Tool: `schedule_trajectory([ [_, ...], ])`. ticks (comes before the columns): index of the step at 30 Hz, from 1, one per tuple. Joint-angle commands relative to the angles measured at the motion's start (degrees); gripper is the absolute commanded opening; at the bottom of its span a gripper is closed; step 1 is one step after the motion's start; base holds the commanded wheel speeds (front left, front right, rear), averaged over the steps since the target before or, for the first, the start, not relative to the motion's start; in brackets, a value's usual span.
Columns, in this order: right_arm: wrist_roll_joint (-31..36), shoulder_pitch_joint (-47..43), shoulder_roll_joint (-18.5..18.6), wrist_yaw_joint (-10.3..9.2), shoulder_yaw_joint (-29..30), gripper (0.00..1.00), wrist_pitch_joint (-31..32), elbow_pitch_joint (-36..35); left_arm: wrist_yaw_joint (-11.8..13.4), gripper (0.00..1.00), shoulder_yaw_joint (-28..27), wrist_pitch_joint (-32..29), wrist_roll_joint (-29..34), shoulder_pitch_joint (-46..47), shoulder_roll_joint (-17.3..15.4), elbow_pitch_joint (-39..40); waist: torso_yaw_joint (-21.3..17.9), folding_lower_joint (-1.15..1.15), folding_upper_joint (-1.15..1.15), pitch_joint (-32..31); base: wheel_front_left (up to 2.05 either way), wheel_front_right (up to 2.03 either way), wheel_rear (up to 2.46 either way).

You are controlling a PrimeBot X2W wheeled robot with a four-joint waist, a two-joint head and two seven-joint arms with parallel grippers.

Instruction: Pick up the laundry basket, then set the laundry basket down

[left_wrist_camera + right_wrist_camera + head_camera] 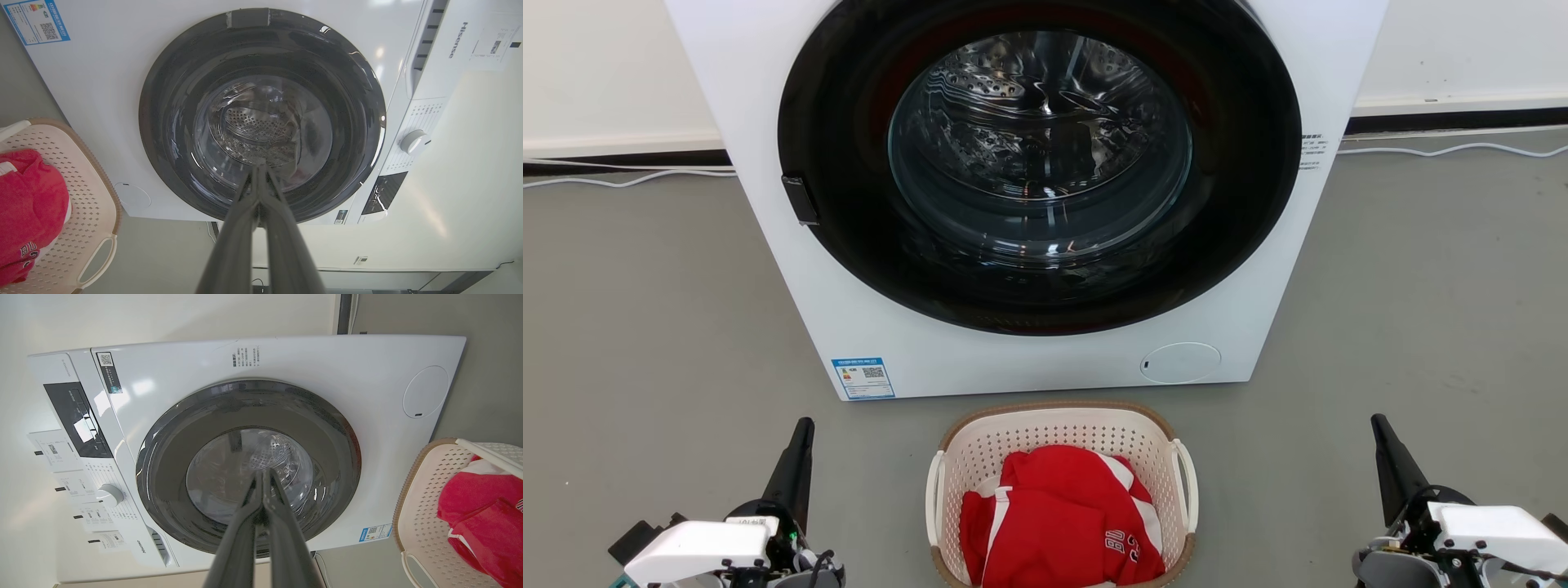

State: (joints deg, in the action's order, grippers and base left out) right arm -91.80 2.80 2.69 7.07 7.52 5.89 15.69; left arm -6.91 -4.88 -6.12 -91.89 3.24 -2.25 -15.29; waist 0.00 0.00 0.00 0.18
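Grey floor (645, 327) — laundry basket (1054, 441) between left claw (805, 425), right claw (1378, 420) — both closed.

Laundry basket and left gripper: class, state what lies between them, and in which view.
Nothing but bare grey floor lies between the left gripper and the laundry basket, as the head view shows.

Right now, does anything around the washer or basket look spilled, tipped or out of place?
Nothing stands out. The laundry basket sits upright on the floor before the washing machine, with red clothing inside it.
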Motion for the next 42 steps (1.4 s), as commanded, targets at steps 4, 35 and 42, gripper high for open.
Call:
schedule_trajectory([
  [4,-0.39,3.38,0.19,0.42,-1.02,0.0,0.58,-1.67,-0.58,0.0,-1.62,-0.35,-0.3,2.94,-0.63,1.26,0.0,0.0,0.0,0.0,0.0,0.0,0.0],
  [35,0.14,-1.0,-0.14,0.0,-0.98,1.0,-0.8,0.56,0.09,1.0,0.41,0.71,-0.19,-1.13,0.28,-0.99,-0.02,0.08,0.0,0.01,0.0,0.0,0.0],
  [42,1.83,-1.22,0.0,0.02,-2.06,1.0,-2.03,-0.16,0.05,1.0,1.1,1.84,0.23,-1.49,0.19,-0.49,-0.14,0.01,0.0,0.07,0.0,0.0,0.0],
])
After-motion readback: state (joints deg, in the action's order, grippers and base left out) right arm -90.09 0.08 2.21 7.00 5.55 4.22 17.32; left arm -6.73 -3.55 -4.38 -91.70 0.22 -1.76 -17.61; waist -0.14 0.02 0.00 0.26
